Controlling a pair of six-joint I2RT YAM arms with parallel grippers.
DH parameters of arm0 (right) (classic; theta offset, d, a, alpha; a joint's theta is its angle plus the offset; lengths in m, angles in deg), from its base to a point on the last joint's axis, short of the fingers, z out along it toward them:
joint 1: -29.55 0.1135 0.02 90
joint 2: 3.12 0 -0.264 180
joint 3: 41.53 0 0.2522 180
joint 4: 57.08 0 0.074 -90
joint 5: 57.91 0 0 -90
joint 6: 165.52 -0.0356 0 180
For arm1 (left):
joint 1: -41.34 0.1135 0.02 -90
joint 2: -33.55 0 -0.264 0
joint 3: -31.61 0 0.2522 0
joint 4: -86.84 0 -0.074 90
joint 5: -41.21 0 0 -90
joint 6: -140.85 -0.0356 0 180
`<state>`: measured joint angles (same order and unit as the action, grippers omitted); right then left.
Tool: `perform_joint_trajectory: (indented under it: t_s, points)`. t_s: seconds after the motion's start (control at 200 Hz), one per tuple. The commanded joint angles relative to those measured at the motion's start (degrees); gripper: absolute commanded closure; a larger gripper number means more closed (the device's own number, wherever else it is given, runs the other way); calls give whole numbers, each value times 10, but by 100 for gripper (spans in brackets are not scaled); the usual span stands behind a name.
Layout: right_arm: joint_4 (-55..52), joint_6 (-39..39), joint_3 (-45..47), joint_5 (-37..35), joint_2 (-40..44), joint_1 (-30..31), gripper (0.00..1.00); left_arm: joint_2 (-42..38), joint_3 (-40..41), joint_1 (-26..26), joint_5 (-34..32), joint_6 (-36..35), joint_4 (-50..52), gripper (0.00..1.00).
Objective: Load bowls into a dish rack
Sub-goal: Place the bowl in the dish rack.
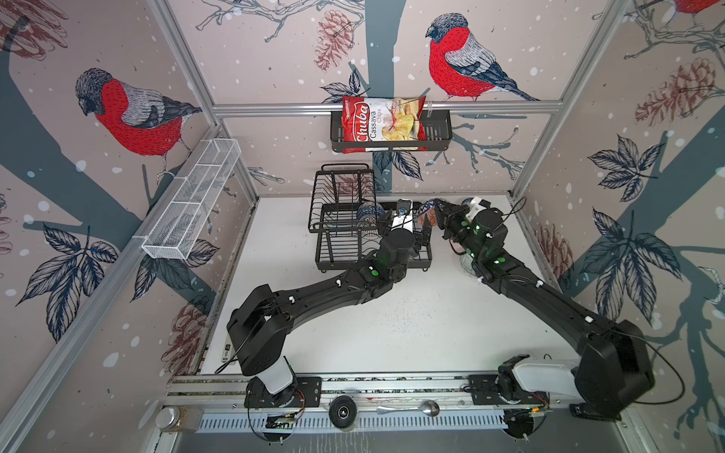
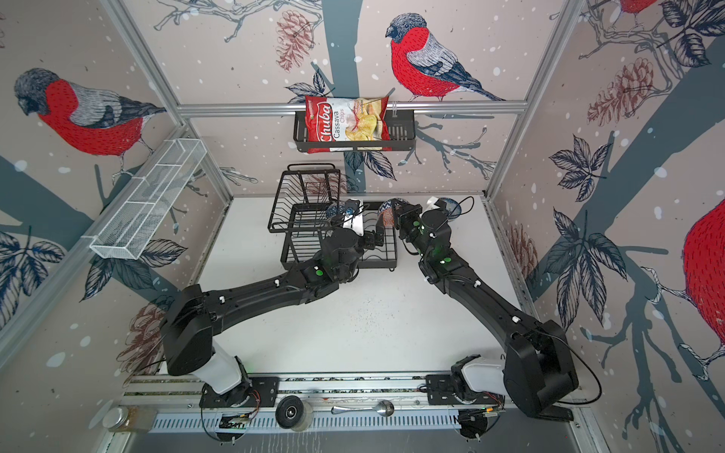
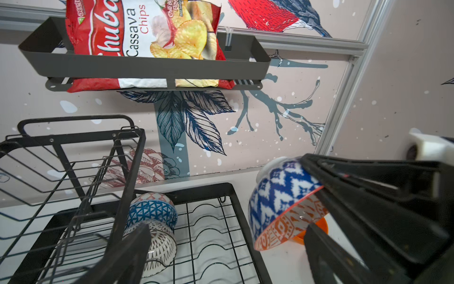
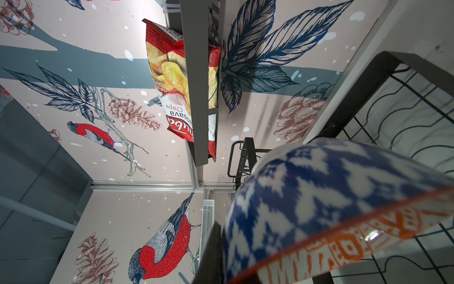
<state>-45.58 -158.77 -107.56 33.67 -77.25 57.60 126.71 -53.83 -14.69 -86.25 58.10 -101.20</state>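
you were working in a robot test cell, a lab enclosure dressed up as a home rather than a real kitchen. aluminium frame rails (image 1: 386, 108) boxed in a white worktop (image 1: 392, 325), and the wall panels (image 1: 133, 113) between them were printed with bullfinches and pine cones. your left arm (image 1: 314, 298) and right arm (image 1: 549, 290) stood on black plates bolted to a metal rail (image 1: 392, 382) along the front edge. household props filled the cell: a white mesh basket (image 1: 192, 204) and a black shelf basket (image 1: 439, 129) holding a bag of cassava chips (image 1: 382, 123) hung on the frame, and a wire dish rack (image 1: 341, 219) stood on the worktop.
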Motion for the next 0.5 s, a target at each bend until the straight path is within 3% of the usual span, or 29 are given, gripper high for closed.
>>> perform_joint_trajectory:
  t_s: [0.0,0.25,0.32,0.495]
  points:
    - [39,37,7,-9,10,4,100,-19,-16,4,44,14,102,3]
    - [36,72,22,-36,6,18,100,-81,-15,50,122,31,189,3]
    - [39,77,24,-39,-1,25,100,-102,-16,73,171,17,204,3]
    - [65,100,34,-61,-19,58,100,-126,-58,118,175,5,254,3]
